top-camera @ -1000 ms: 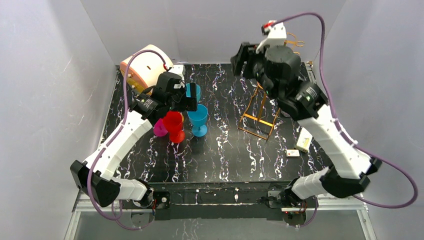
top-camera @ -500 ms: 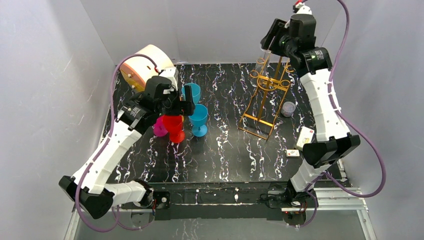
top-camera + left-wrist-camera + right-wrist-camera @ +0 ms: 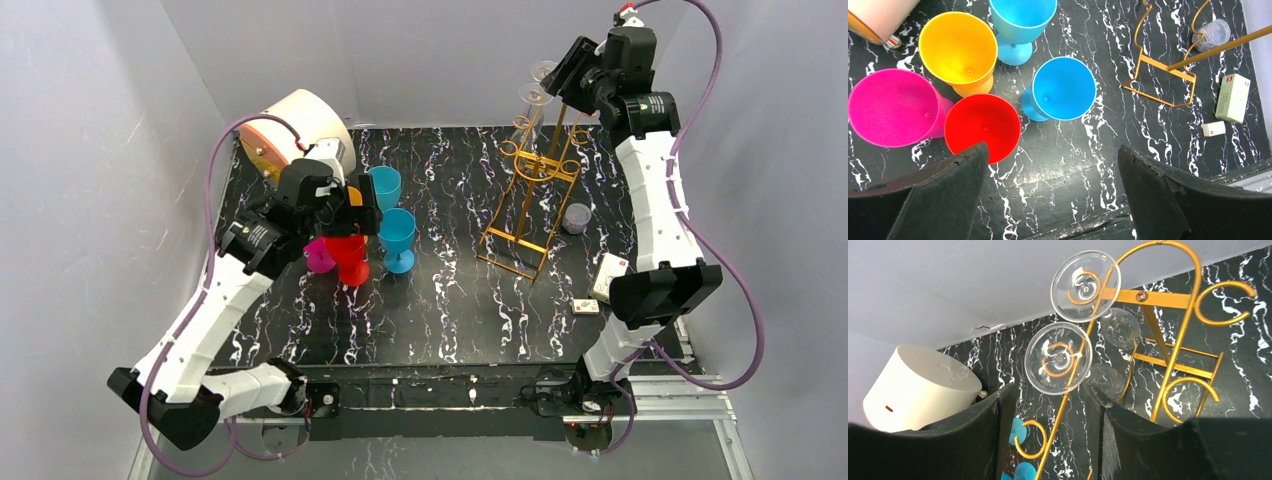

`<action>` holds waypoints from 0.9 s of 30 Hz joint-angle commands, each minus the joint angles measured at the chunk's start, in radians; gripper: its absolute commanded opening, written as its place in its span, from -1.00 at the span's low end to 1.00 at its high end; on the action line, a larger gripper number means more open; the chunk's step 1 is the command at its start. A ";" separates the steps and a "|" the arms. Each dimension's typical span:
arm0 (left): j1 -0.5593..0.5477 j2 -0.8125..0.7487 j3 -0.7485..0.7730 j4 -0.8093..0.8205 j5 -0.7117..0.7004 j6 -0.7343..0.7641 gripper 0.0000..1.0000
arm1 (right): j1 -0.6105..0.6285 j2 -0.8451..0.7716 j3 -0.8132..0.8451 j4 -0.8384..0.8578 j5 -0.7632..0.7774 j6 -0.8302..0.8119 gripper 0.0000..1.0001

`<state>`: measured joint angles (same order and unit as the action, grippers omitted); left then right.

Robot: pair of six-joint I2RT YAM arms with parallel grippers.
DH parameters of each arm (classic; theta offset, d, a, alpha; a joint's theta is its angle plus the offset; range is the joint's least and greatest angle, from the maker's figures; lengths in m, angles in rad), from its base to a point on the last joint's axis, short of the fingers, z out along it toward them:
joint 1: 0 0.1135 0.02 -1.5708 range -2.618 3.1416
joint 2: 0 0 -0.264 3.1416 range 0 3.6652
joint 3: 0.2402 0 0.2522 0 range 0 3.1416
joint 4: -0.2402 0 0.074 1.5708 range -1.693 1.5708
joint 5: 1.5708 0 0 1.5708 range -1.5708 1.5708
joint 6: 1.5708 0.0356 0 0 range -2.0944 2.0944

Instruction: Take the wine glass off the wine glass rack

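Marbled table (image 3: 450,300): rack (image 3: 1163,299), goblets (image 3: 396,230) (five, left)

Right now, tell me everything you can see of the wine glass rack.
The wine glass rack is a tall stand of gold metal wire, standing on the black marbled table toward its right side. It has a rectangular base, slanted uprights, a crossbar and curled hooks on top. Two clear wine glasses hang upside down from the hooks. Nothing else visibly touches it.

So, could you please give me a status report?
Left gripper open, empty, over coloured goblets. Right gripper open at tall gold wire rack top. Clear wine glass hangs inverted there, ungripped. Second clear glass close beside it.
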<state>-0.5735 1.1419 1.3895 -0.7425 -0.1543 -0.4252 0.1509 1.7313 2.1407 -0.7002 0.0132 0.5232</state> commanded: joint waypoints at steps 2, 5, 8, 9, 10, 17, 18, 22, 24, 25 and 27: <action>-0.002 -0.069 -0.012 -0.019 -0.068 -0.027 0.97 | -0.012 0.021 -0.016 0.046 -0.057 0.018 0.18; -0.002 -0.071 -0.007 -0.018 -0.065 -0.028 0.97 | -0.014 0.025 -0.033 0.054 -0.055 0.021 0.16; -0.002 -0.066 -0.002 -0.023 -0.061 -0.026 0.97 | -0.015 0.026 -0.045 0.057 -0.048 0.021 0.15; -0.002 -0.065 -0.002 -0.024 -0.060 -0.027 0.97 | -0.015 0.026 -0.050 0.058 -0.045 0.021 0.15; -0.002 -0.065 -0.001 -0.024 -0.058 -0.025 0.97 | -0.016 0.027 -0.053 0.060 -0.044 0.021 0.14; -0.002 -0.066 0.000 -0.026 -0.050 -0.023 0.97 | -0.026 0.032 -0.077 0.084 -0.058 0.025 -0.07; -0.002 -0.066 0.001 -0.027 -0.051 -0.023 0.97 | -0.026 0.032 -0.081 0.089 -0.061 0.029 -0.10; -0.002 -0.067 0.005 -0.032 -0.052 -0.020 0.97 | -0.038 0.037 -0.099 0.113 -0.093 0.053 -0.28; -0.002 -0.068 0.005 -0.036 -0.057 -0.020 0.97 | -0.040 0.038 -0.107 0.121 -0.109 0.064 -0.16; -0.002 -0.069 0.005 -0.035 -0.057 -0.018 0.97 | -0.041 0.040 -0.108 0.123 -0.114 0.068 -0.14; -0.002 -0.071 0.004 -0.036 -0.057 -0.017 0.97 | -0.043 0.040 -0.110 0.123 -0.124 0.074 -0.14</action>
<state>-0.5735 1.0840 1.3823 -0.7563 -0.1955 -0.4461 0.1169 1.7718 2.0369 -0.6334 -0.0719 0.5743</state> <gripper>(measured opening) 0.983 0.426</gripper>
